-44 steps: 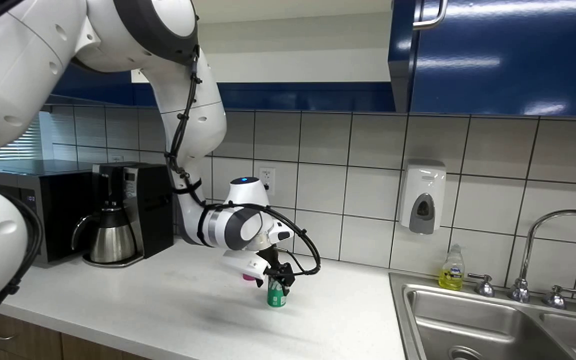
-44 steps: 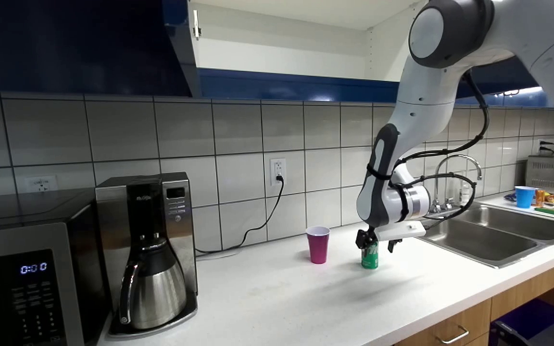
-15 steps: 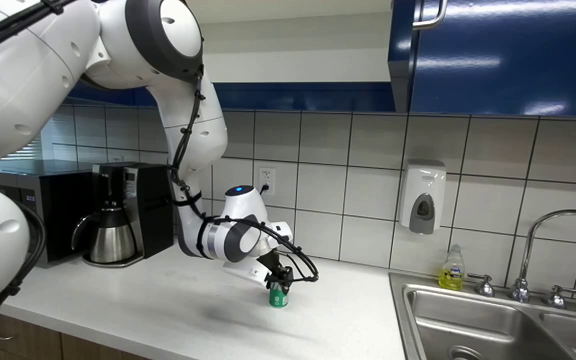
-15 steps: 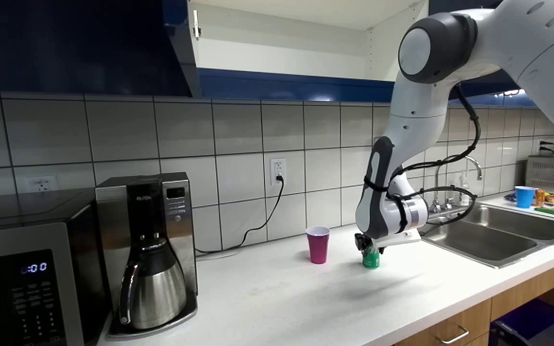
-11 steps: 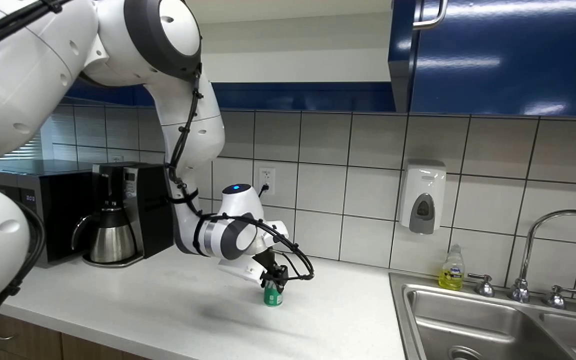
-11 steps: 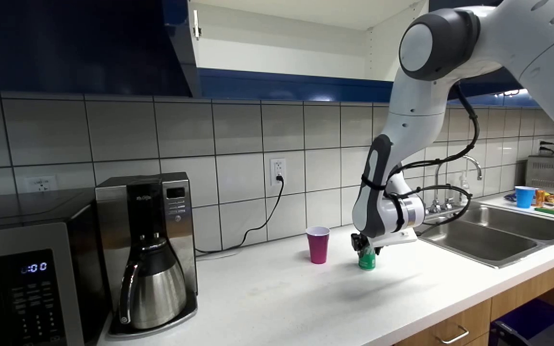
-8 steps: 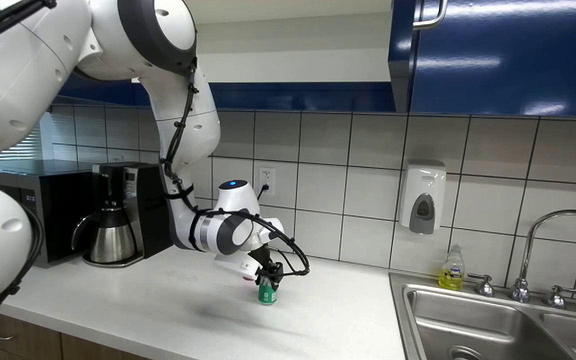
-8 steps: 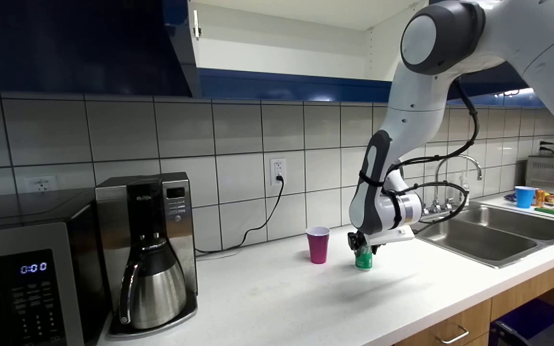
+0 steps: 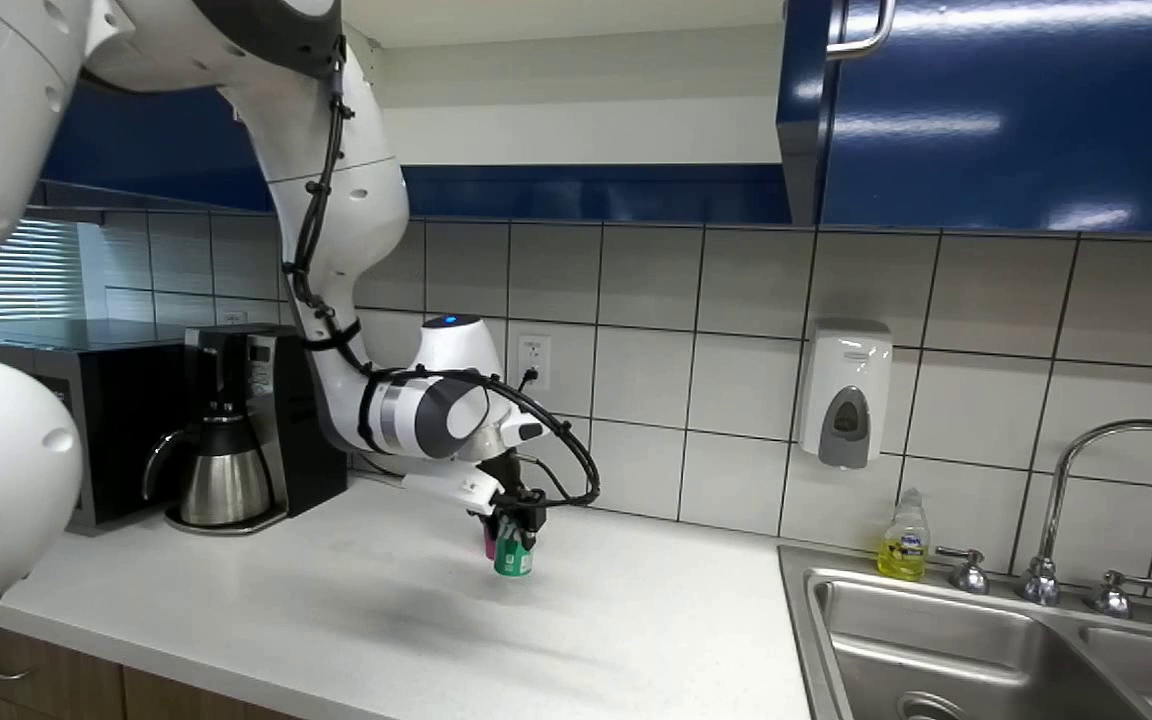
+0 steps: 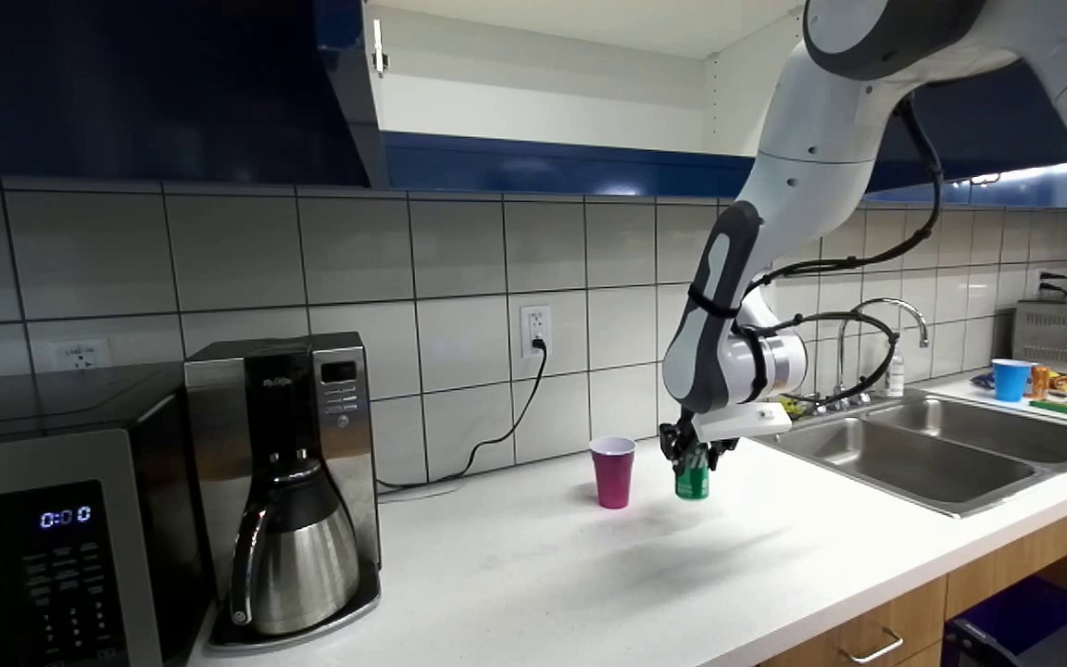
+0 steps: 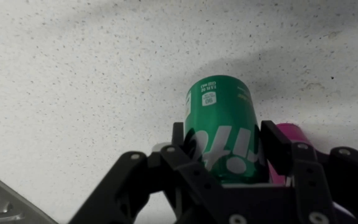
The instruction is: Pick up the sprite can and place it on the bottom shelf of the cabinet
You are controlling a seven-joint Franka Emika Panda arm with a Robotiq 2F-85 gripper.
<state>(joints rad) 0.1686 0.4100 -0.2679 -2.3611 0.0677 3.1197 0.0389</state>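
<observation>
The green sprite can (image 11: pixel 222 109) is pinched between the black fingers of my gripper (image 11: pixel 222 132), which is shut on its sides near the silvery top. In both exterior views the can (image 9: pixel 513 556) hangs upright or nearly so, a little above the white counter, under the gripper (image 10: pixel 696 453). Above the counter, the cabinet (image 10: pixel 543 102) stands open, its white interior showing over a blue lower edge (image 10: pixel 571 167). The bottom shelf's upper surface is hidden behind that edge in both exterior views.
A pink cup (image 10: pixel 612 474) stands close beside the can, near the right finger in the wrist view. A coffee maker (image 10: pixel 283 482) and microwave (image 10: pixel 43 519) stand at one end, the sink (image 9: pixel 936 640) at the other. A blue door (image 9: pixel 1016 120) borders the cabinet opening.
In the earliest frames the gripper's fingers stood apart around the can on the counter. They have since shut on it, and the can has risen off the counter and shifted toward the pink cup.
</observation>
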